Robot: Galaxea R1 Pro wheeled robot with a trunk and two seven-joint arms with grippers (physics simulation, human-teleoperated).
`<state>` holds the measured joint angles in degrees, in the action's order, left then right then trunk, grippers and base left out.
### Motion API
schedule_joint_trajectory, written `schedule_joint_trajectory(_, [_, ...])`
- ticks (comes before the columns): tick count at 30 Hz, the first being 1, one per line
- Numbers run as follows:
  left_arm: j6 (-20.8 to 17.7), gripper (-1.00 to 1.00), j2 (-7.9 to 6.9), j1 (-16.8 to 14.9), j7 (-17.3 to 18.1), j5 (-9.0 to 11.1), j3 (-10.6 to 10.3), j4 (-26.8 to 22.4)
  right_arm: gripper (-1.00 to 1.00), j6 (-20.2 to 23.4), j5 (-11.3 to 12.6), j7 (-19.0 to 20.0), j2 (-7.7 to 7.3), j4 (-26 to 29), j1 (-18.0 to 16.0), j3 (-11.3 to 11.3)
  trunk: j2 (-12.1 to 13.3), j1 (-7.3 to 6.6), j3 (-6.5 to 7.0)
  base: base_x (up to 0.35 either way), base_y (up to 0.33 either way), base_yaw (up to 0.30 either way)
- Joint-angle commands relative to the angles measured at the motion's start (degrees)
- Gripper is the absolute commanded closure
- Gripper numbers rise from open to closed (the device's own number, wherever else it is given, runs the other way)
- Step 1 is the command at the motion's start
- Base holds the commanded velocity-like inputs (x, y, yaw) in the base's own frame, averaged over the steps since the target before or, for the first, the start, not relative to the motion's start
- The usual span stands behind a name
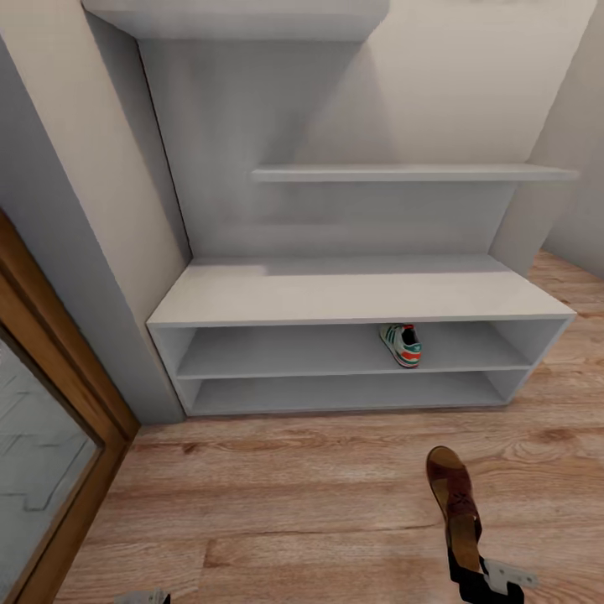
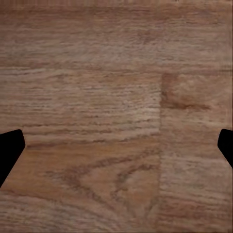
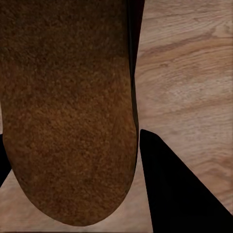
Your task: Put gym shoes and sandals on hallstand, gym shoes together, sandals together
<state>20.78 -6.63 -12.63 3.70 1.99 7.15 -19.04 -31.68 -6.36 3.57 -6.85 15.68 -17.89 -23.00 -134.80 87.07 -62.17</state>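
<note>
The hallstand [image 1: 335,295] stands against the wall ahead, low, wide and white-grey. One gym shoe [image 1: 401,344] sits on its upper open shelf level, right of centre, heel towards me. My right gripper [image 1: 464,538] is shut on a brown sandal [image 1: 449,482], held above the corridor floor [image 1: 277,503] in front of the rack's right half. The sandal's brown sole [image 3: 68,107] spreads across the right wrist view, with a black finger [image 3: 179,194] beside it. My left gripper [image 2: 116,150] is open over bare planks, its dark fingertips [image 2: 9,148] far apart.
A thin floating wall shelf [image 1: 411,173] hangs above the rack, and another [image 1: 235,17] sits higher up. A wooden door frame with a glass panel [image 1: 59,411] runs along the left. A grey wall column [image 1: 92,252] meets the rack's left end.
</note>
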Motion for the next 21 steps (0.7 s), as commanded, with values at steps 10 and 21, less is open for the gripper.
schedule_joint_trajectory(10, [3.25, -1.0, -0.32, -0.03, 14.7, -1.13, 0.25, 0.06, 1.0, 2.99, -2.0, 0.24, 0.72, 0.57, -0.01, 4.18, -0.02, -0.01, -0.04, 0.0, 0.004, 0.0])
schedule_joint_trajectory(21, [10.39, -1.0, -2.11, 2.52, 30.02, -0.71, 0.99, 0.36, 1.0, 32.94, -5.82, -0.19, 8.59, 14.3, -3.08, 9.29, -0.02, -0.01, -0.04, 0.0, 0.0, 0.0])
